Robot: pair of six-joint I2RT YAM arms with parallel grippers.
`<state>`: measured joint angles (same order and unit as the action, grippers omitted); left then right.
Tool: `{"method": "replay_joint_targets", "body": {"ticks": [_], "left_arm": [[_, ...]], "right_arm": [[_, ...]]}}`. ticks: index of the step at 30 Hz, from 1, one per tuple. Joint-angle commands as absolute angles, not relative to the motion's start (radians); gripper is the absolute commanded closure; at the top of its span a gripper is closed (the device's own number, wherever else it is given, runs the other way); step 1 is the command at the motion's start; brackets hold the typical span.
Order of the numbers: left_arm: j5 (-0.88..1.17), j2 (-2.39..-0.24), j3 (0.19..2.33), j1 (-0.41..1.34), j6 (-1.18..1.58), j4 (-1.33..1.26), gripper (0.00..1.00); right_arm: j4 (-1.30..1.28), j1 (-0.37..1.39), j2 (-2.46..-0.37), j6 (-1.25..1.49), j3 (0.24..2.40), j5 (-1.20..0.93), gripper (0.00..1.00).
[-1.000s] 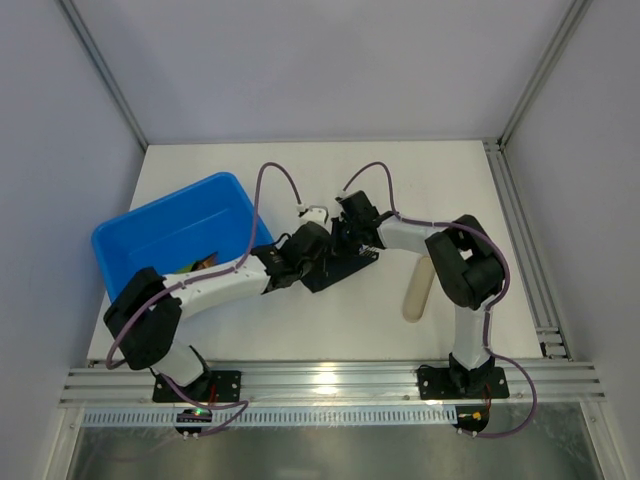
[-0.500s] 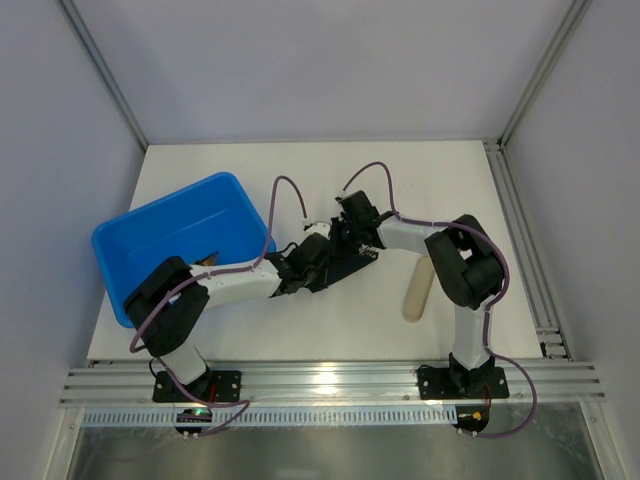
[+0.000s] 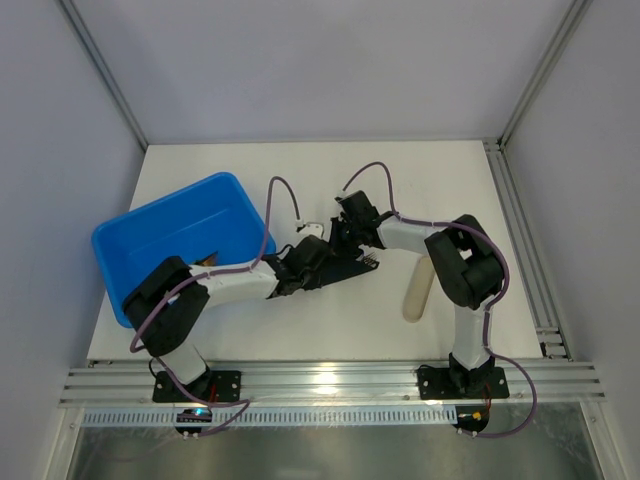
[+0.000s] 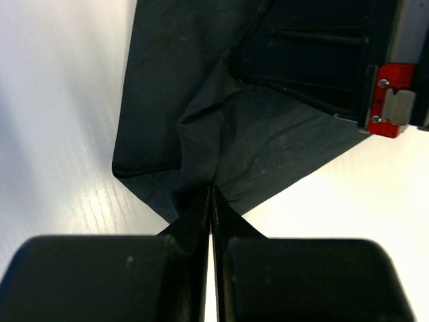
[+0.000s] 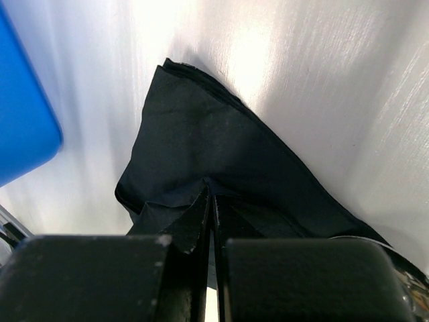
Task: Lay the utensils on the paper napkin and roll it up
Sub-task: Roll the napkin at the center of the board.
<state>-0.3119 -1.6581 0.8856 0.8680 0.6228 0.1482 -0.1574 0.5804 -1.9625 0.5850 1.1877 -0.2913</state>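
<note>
The black paper napkin (image 3: 358, 266) lies crumpled on the white table between the two arms. In the left wrist view my left gripper (image 4: 211, 190) is shut on a raised crease at the near corner of the napkin (image 4: 167, 100). My right gripper (image 5: 210, 191) is shut on another fold of the napkin (image 5: 201, 134), pinching it from the far side. From above, the left gripper (image 3: 326, 264) and right gripper (image 3: 341, 249) nearly meet over the sheet. The utensils can be made out only in part, with fork tines showing at the napkin's right end from above.
A blue tub (image 3: 140, 236) stands at the left; a small yellowish item (image 3: 205, 262) lies inside by its right wall, and a corner of the tub (image 5: 20, 114) shows in the right wrist view. A thick beige cylinder (image 3: 417, 288) lies right of the napkin, beside the right arm.
The left arm has folded back and its wrist has come nearer and lower, still pinching the napkin, which has shifted a little. The right arm has hardly moved.
</note>
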Motion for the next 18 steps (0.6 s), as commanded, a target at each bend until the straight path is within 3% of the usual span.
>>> {"method": "replay_joint_targets", "body": {"ticks": [1,18], "left_arm": [[-0.360,-1.624,0.865,0.857,0.617,0.132,1.00],[-0.377,-1.618,0.893,0.813,0.574,0.120,1.00]], "right_arm": [[-0.158,0.578,-1.983,0.571,1.207,-0.276,0.96],[-0.166,0.578,-1.990,0.571,1.219,-0.281,0.96]]}}
